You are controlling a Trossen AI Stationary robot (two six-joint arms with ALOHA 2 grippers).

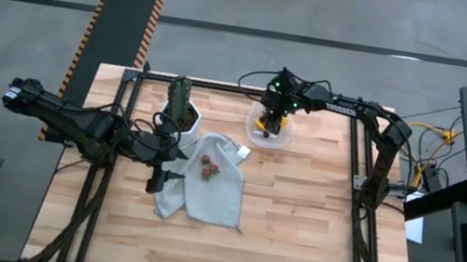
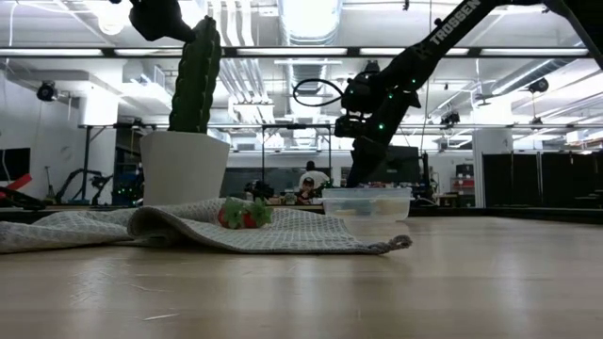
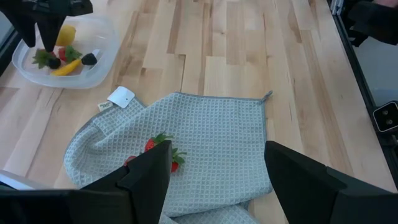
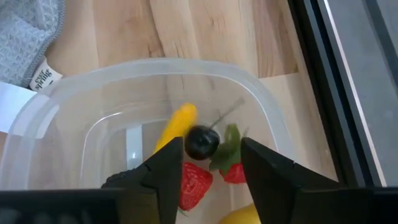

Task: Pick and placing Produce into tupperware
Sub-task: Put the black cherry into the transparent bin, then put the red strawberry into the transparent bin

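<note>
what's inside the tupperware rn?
In the tupperware: a yellow-orange piece, two dark berries, two strawberries and a lemon. The right gripper, open above, covers part of the floor.

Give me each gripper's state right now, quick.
Left gripper: open, empty, above the grey cloth.
Right gripper: open over the clear container, a dark berry between its fingers, not clamped.
</note>
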